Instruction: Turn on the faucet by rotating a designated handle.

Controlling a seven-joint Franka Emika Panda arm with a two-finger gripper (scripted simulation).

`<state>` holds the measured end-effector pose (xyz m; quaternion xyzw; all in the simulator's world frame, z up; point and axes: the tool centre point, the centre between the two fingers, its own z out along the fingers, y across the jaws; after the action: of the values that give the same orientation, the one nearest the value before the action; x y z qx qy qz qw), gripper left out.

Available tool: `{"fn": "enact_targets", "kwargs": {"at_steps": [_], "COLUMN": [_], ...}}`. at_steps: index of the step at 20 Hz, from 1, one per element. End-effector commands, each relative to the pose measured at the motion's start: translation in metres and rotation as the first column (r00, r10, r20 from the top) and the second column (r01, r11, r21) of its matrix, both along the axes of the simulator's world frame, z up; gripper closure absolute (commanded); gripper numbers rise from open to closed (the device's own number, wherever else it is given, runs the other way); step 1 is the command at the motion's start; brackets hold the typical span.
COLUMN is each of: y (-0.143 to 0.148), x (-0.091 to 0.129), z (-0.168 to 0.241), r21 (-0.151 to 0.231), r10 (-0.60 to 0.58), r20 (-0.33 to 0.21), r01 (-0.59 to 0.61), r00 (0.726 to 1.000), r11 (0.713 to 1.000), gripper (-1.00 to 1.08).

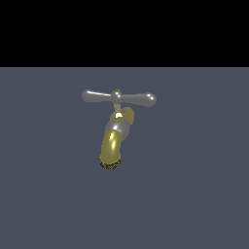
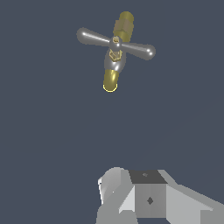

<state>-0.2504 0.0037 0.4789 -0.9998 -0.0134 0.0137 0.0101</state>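
Note:
The faucet [image 1: 115, 141] stands on a flat grey-blue floor, its gold-brass spout curving down to a dark grainy nozzle below a silver collar. The handle [image 1: 119, 97], a glossy grey crossbar with rounded bulbs at both ends, lies level across the top. The arm does not show in the exterior view. From the wrist view I look down on the faucet [image 2: 112, 74] and the handle [image 2: 116, 43], which lie well ahead of my gripper [image 2: 131, 192]. Only pale grey blocks of the gripper show at the picture's edge. Nothing is held, and how the jaws stand is unclear.
The grey-blue floor [image 1: 194, 185] stretches all around the faucet. A black band fills the exterior view above the floor's far edge.

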Motion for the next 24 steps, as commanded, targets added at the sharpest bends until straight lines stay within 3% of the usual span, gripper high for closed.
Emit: {"fn": "enact_targets", "kwargs": {"at_steps": [1, 15, 24], "y": [0.000, -0.014, -0.036], "x": [0.000, 0.008, 0.024], "z": [0.000, -0.025, -0.067], "r21": [0.000, 0.000, -0.002], "r10": [0.000, 0.117, 0.307], "r20": [0.000, 0.003, 0.007], "r01": [0.000, -0.117, -0.307], "r00": [1.000, 0.993, 0.952], "r11": [1.000, 0.993, 0.952], "gripper": [1.08, 1.08, 1.08]}}
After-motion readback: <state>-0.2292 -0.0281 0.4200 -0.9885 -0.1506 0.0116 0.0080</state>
